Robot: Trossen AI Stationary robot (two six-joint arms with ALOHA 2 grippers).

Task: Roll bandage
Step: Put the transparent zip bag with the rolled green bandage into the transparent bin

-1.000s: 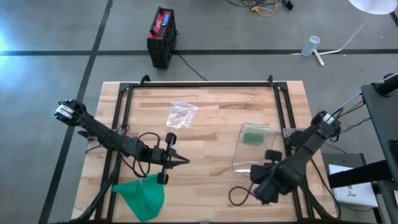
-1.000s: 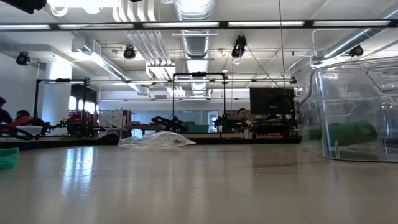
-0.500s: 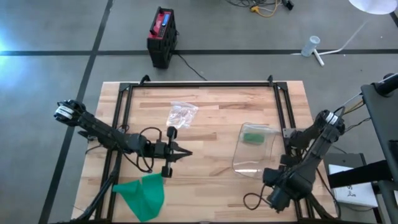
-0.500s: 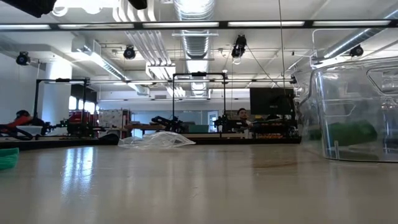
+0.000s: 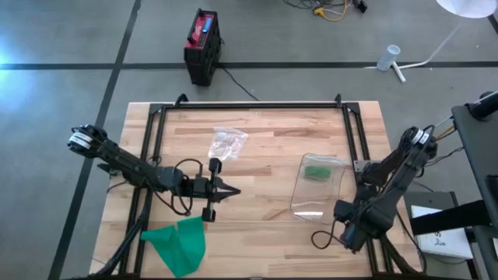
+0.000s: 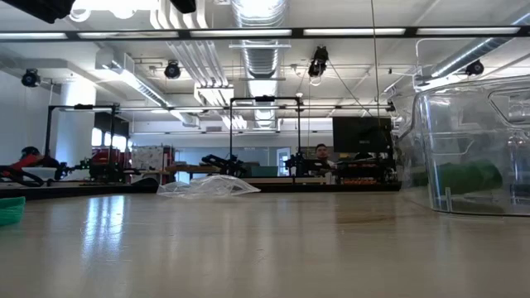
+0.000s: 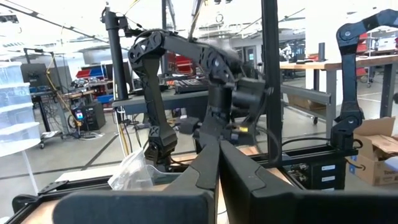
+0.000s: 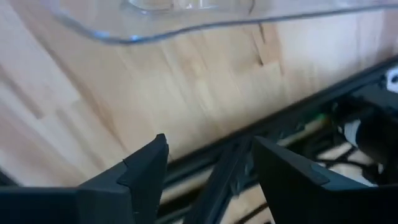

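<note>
Rolling not begun: left hand [image 5: 230, 191] pinched shut and empty mid-surface, right hand [image 8: 208, 163] spread wide, empty; next, reach for clear plastic box.

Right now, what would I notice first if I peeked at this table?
Probably the bright green cloth at the table's near edge, just below the left pincer, which is shut and empty. Next, the clear plastic box with a green roll inside, beside the right pincer, which is open.
</note>
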